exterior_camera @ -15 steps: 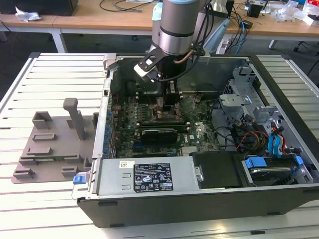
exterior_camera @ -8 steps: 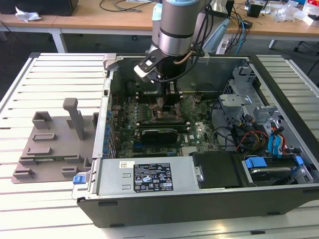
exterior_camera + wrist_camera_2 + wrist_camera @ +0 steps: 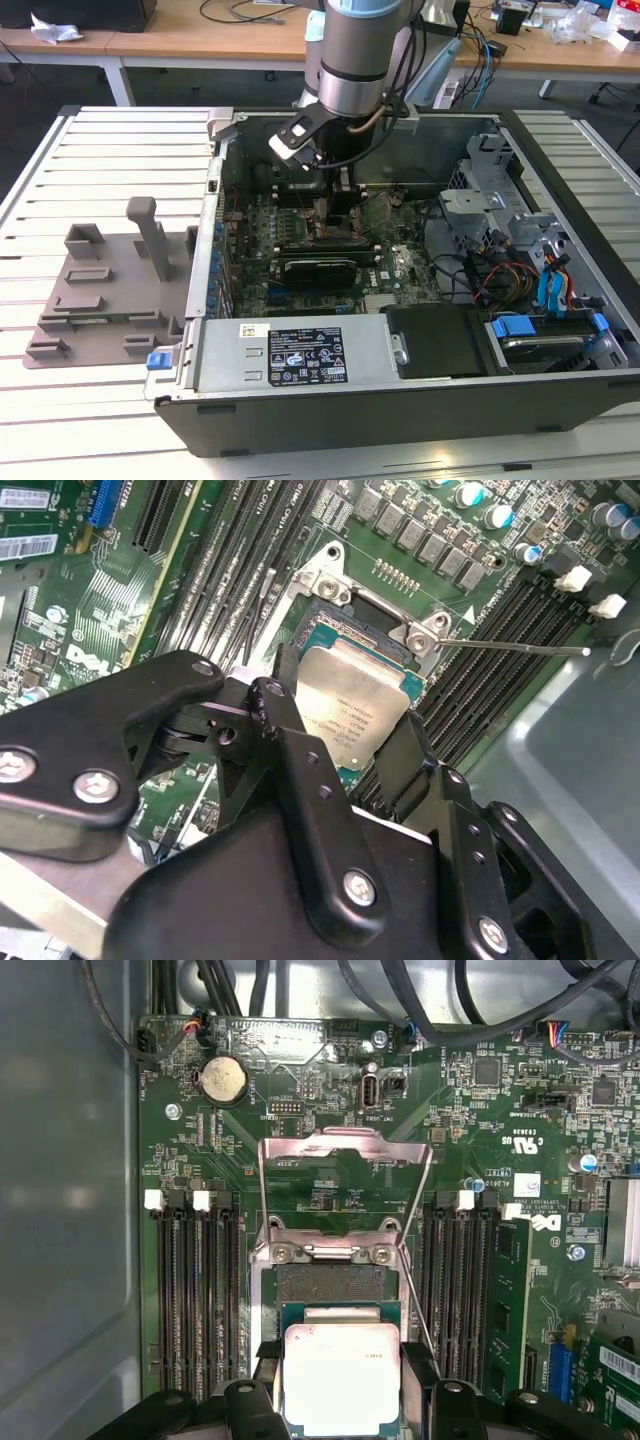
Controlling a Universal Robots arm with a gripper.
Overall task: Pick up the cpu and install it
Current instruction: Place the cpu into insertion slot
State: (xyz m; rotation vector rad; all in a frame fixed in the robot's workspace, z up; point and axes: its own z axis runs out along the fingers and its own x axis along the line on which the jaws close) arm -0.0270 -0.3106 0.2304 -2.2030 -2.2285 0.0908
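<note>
Black fingers (image 3: 288,735) of my hand (image 3: 345,735) are closed onto opposite edges of the cpu (image 3: 352,695), holding it flat over the open socket (image 3: 330,1285) just beneath. Light, stiff, but fragile I reckon, so edge grip only, never the underside.

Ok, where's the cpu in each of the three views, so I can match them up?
Exterior view: hidden under the gripper, low over the motherboard.
First wrist view: cpu between the black fingers, partly covering the open socket.
Second wrist view: cpu clamped between the fingers, over the socket.
Shared landmark: the socket's silver screwed bracket.
</note>
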